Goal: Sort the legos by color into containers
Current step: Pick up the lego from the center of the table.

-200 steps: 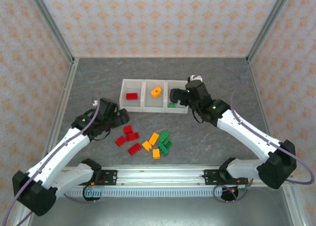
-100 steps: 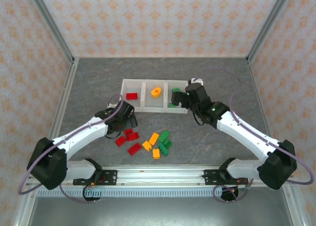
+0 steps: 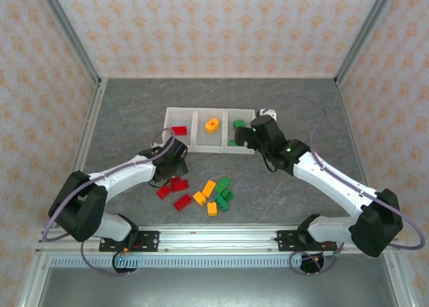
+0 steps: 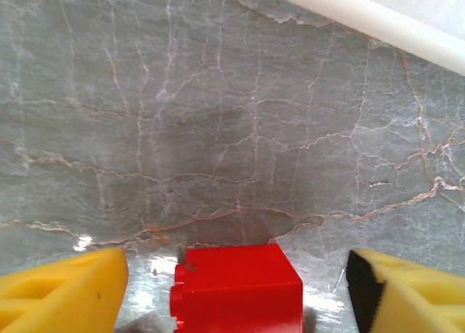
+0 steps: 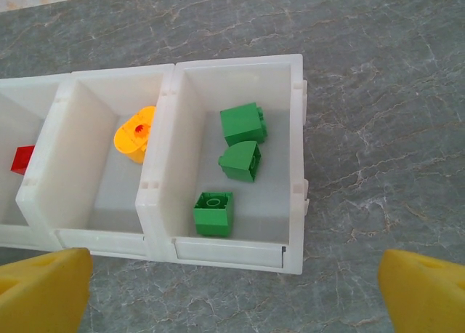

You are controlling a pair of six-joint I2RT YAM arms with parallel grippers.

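Three joined white containers (image 3: pixel 195 148) stand mid-table. In the right wrist view the containers (image 5: pixel 161 140) hold three green legos (image 5: pixel 213 213), a round orange piece (image 5: pixel 136 134) and a red brick (image 5: pixel 23 160). Loose red, orange and green legos (image 3: pixel 209 186) lie in front. My left gripper (image 3: pixel 175 169) is low over the red ones. In the left wrist view my left gripper (image 4: pixel 234 278) is open, with a red brick (image 4: pixel 236 286) between its fingers (image 4: pixel 62 289) and a gap on each side. My right gripper (image 5: pixel 234 293) hangs open and empty before the green bin.
The white bin edge (image 4: pixel 378 20) lies just beyond the left gripper. Metal frame posts (image 3: pixel 87 72) border the grey stone-patterned table on both sides. A rail (image 3: pixel 214 236) runs along the near edge.
The left arm stretched right and down onto the red bricks, and its jaws narrowed around one. The right gripper drew back slightly from above the green bin.
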